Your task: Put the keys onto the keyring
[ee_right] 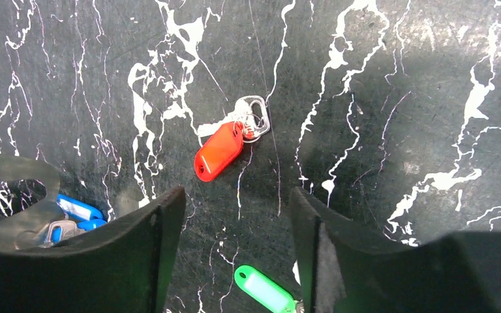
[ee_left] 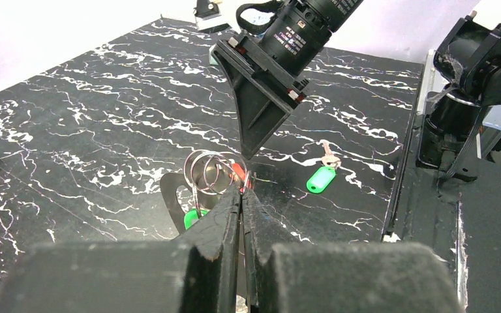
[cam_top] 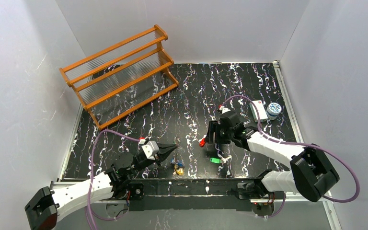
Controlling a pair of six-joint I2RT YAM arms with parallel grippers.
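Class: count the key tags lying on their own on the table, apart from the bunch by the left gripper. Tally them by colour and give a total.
Red tag: 1
Green tag: 1
Total: 2

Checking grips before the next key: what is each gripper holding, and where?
Left fingers pinch the keyring by its wire edge; right gripper holds nothing, open over the red key.

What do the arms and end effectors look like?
The two match. Left arm and right arm: white link shells, bulky black joint housings. A purple cable loops along each arm, with a small red-tipped connector near the wrist. Left end effector and right end effector: matte black, wedge-shaped tapering fingers.
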